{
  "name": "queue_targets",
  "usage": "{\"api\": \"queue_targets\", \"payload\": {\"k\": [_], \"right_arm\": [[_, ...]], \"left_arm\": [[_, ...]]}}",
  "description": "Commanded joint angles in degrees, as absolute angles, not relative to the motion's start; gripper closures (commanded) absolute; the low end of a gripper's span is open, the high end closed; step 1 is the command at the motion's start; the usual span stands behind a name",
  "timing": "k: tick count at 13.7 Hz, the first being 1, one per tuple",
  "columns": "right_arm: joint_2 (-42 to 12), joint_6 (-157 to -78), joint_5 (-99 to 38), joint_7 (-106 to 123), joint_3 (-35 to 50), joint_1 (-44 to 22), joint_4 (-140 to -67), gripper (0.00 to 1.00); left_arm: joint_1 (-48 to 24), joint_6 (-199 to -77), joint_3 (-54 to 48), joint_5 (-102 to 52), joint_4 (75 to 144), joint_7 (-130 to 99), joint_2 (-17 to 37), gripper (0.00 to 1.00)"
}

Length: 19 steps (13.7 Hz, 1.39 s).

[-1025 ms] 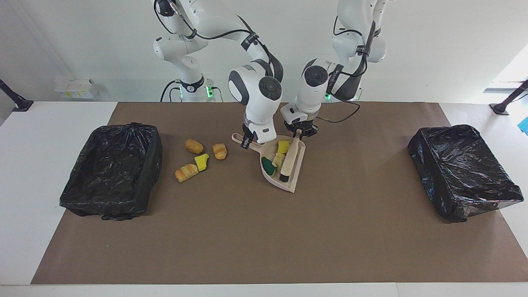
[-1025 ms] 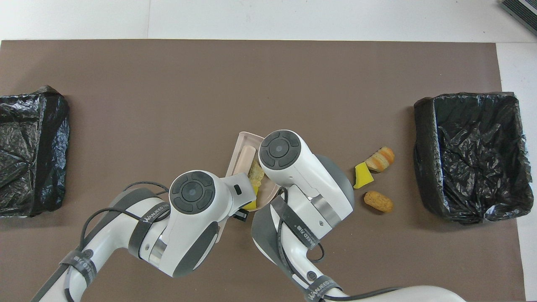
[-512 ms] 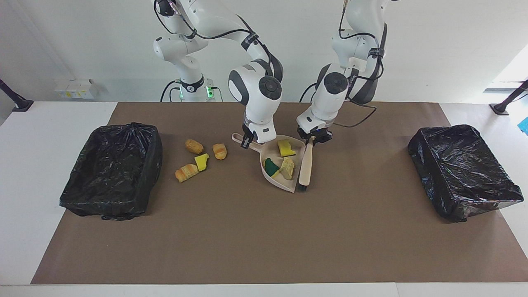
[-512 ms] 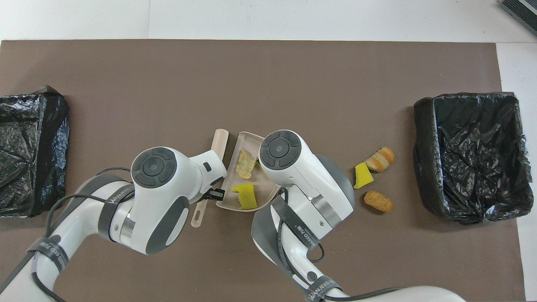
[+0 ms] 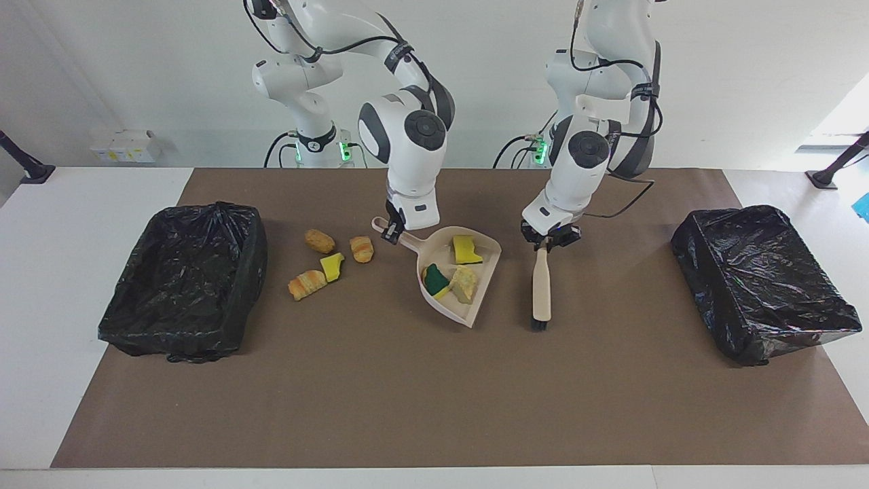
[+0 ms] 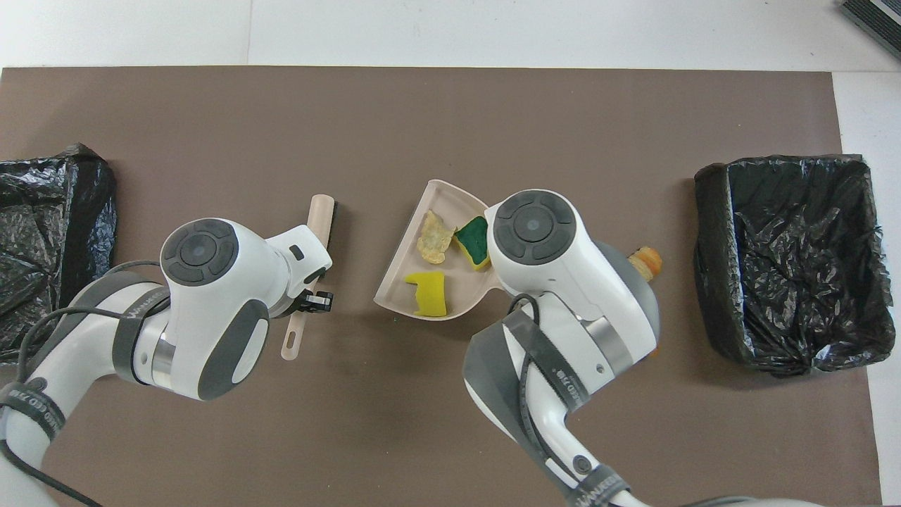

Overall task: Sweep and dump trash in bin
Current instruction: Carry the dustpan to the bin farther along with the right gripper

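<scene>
Under the right gripper [image 5: 392, 233], which is clamped on the handle of the dustpan [image 5: 487, 256], lie three scraps in the pan: a yellow sponge chunk [image 5: 467, 248], a green-and-yellow chunk [image 5: 436, 280] and a pale crinkled chip [image 5: 464, 284]. Four more scraps sit on the mat [image 5: 407, 407] toward the right arm's end of the table from that gripper: two orange-brown bread pieces [image 5: 319, 240] [image 5: 362, 248], a striped orange piece [image 5: 307, 284] and a yellow chunk [image 5: 332, 266] touching it. That makes seven scraps in all, three in the pan and four outside it.

Toward the left arm's end from the pan, the left gripper [image 5: 547, 240] is closed on the thin handle of one brush [image 5: 541, 288], whose bristle end points away from the robots and sits well apart from the pan. Two black-lined bins stand on the table, one [image 5: 183, 282] at the right arm's end near the loose scraps, the other [image 5: 760, 282] at the left arm's end.
</scene>
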<state>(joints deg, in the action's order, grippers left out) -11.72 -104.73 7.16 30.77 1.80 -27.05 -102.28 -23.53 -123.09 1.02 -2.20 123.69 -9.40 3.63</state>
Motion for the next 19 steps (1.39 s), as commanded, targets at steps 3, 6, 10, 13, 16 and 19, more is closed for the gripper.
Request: {"api": "queue_targets", "payload": {"k": [3, 6, 10, 13, 16, 19], "right_arm": [[-5.02, -103.11, 5.71, 41.01, 2.2, -16.46, -102.92, 1.0], [-3.87, -98.81, 3.01, 53.48, 1.94, -6.45, -100.39, 1.0], [-4.75, -95.8, 2.11, 69.4, 1.76, 9.02, -97.47, 1.0], [-5.18, -96.85, 5.95, 78.1, 1.49, 17.81, -96.59, 1.0], [-5.45, -99.73, 12.9, 88.47, 1.49, 25.55, -96.5, 1.0], [-7.47, -107.12, 18.69, 93.77, 1.49, 29.44, -96.94, 1.0]], "left_arm": [[-22.58, -118.12, 0.18, -1.32, 121.9, -12.9, 0.36, 1.0], [-27.93, -118.65, -0.09, -1.84, 124.36, -22.56, -1.49, 1.0], [-36.28, -120.84, -0.18, -3.6, 133.13, -29.17, -7.98, 1.0], [-41.73, -122.78, -0.18, -7.29, 138.24, -35.05, -11.94, 1.0], [-45.69, -124.0, -0.18, -9.65, 141.93, -36.03, -13.71, 1.0], [-47.45, -125.41, -0.18, -11.16, 143.78, -36.82, -13.71, 1.0]]}}
